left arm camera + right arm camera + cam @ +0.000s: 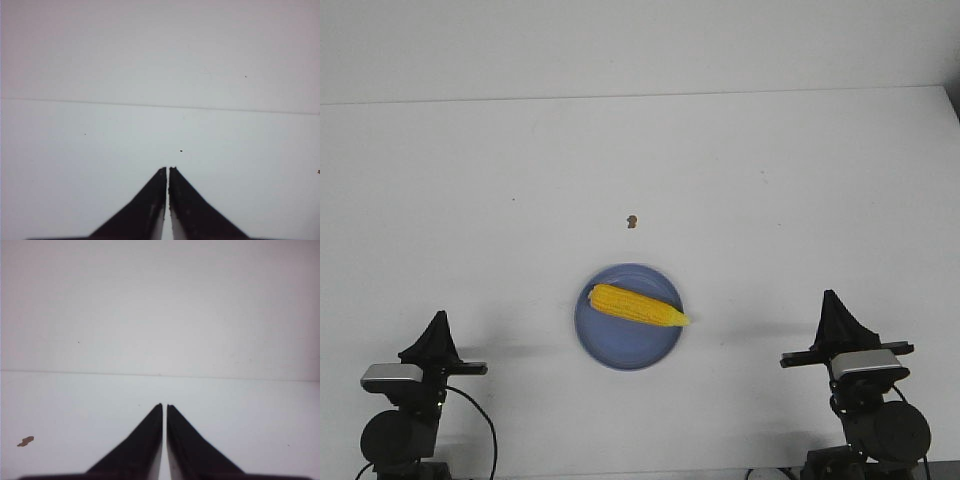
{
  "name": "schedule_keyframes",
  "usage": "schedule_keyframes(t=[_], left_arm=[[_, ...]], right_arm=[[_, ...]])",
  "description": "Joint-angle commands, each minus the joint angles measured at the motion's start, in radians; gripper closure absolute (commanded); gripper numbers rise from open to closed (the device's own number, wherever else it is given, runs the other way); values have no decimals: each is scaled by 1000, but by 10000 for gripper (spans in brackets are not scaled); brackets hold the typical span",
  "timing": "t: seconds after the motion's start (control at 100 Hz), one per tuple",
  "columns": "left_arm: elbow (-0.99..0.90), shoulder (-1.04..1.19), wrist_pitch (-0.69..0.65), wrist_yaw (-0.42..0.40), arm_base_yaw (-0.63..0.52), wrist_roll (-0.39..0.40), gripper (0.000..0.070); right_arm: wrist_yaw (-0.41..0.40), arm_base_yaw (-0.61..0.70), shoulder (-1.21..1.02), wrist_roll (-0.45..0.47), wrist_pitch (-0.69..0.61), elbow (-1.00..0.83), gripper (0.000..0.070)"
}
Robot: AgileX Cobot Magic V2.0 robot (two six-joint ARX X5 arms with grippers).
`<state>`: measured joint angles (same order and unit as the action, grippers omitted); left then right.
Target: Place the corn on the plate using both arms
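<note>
Resting diagonally on the light blue plate [620,350] at near centre of the white tabletop [770,180]: corn [636,306], pointed tip overhanging the right rim. Left pincer [167,169] and right pincer [164,406] parked at the near corners, well apart from the plate, tips nearly touching, holding nothing. Likely risk: cob rolling off over the shallow rim if nudged. Small brown speck [633,221] beyond the plate. No brands, labels or writing legible

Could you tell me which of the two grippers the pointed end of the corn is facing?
The right gripper. The corn lies across the plate with its tapered tip poking over the rim on that side; its blunt end faces the left gripper.
</note>
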<state>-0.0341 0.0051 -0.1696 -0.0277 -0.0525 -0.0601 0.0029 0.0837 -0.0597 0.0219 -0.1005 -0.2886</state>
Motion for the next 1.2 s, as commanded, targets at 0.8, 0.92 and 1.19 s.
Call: schedule_keyframes(t=[0.8,0.92,1.19], left_arm=[[20,-2,-11,-2,2,15,687],[20,-2,-11,-2,2,15,687],[20,-2,-11,-2,2,15,687]], right_arm=[[-4,-58,58,51,273,275,683],[-3,-58,58,55,269,276,683],[-3,-58,58,54,280,276,683]])
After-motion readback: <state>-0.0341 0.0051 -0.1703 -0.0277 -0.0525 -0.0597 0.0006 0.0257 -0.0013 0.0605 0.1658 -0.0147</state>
